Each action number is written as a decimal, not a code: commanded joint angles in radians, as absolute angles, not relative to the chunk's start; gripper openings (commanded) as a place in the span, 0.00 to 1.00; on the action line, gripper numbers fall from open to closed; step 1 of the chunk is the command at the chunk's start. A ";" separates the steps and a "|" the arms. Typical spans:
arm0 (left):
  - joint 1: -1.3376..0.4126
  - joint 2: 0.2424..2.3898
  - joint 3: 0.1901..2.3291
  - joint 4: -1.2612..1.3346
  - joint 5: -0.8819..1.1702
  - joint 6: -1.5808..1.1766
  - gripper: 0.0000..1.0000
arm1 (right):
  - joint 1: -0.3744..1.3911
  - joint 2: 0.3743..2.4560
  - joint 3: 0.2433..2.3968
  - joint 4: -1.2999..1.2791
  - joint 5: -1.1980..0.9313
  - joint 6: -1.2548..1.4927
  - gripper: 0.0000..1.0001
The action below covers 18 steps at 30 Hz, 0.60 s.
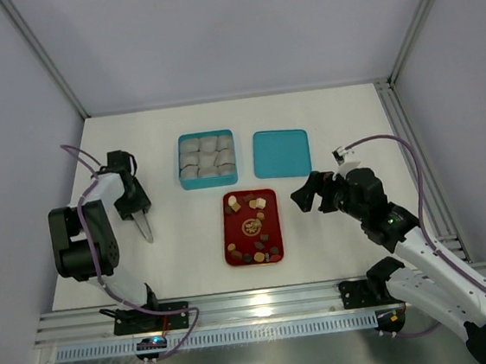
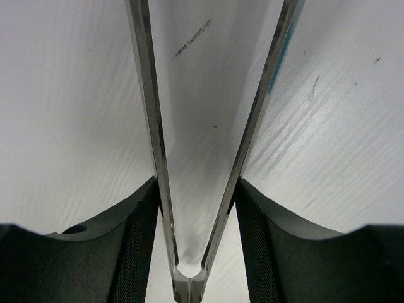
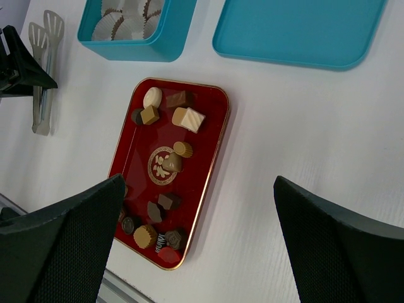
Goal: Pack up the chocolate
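Plainly the chocolate (image 3: 183, 149) is light, small and easily marked: loose pieces lie scattered over the red tray (image 3: 208, 136), some touching. Each wants a soft pinch across its sides, probably with the tongs (image 2: 151, 126), whose smooth metal tips could let one slip. The left claw (image 2: 197, 183) is partly closed, pressing on both tong arms. The right claw (image 3: 199, 183) gapes wide and empty near the tray. Beyond stands a blue box (image 3: 136, 49) of paper cups (image 3: 126, 16), with the lid (image 3: 297, 28) beside it.

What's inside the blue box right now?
Pale paper cups fill the blue box, and all of them look empty. The box floor under them is hidden.
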<state>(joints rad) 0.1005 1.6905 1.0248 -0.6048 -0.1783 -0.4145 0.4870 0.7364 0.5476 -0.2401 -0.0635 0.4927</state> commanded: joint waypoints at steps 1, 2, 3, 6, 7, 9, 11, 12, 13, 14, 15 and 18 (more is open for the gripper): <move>0.106 1.612 1.081 -0.637 -0.169 -0.417 0.50 | 0.489 0.715 0.555 -0.213 -0.068 0.512 1.00; 0.106 1.594 1.095 -0.653 -0.175 -0.419 0.50 | 0.491 0.709 0.557 -0.215 -0.064 0.515 1.00; 0.106 1.585 1.103 -0.666 -0.175 -0.426 0.50 | 0.491 0.707 0.558 -0.215 -0.063 0.515 1.00; 0.104 1.540 1.134 -0.704 -0.172 -0.440 0.50 | 0.491 0.704 0.561 -0.221 -0.051 0.518 1.00; 0.103 1.531 1.140 -0.715 -0.178 -0.443 0.50 | 0.491 0.703 0.561 -0.224 -0.051 0.520 1.00; 0.098 1.507 1.163 -0.754 -0.201 -0.445 0.50 | 0.488 0.703 0.561 -0.222 -0.052 0.525 1.00; 0.092 1.491 1.178 -0.778 -0.206 -0.449 0.50 | 0.489 0.707 0.561 -0.225 -0.052 0.526 1.00; 0.089 1.471 1.181 -0.794 -0.209 -0.449 0.50 | 0.491 0.707 0.561 -0.225 -0.052 0.526 1.00; 0.086 1.462 1.181 -0.799 -0.207 -0.456 0.50 | 0.491 0.709 0.561 -0.225 -0.052 0.526 1.00; 0.081 1.451 1.180 -0.804 -0.207 -0.460 0.50 | 0.491 0.712 0.564 -0.225 -0.052 0.528 1.00; 0.074 1.439 1.178 -0.811 -0.209 -0.462 0.50 | 0.489 0.715 0.566 -0.227 -0.052 0.526 1.00; 0.054 1.382 1.177 -0.837 -0.209 -0.471 0.50 | 0.489 0.724 0.571 -0.227 -0.054 0.528 1.00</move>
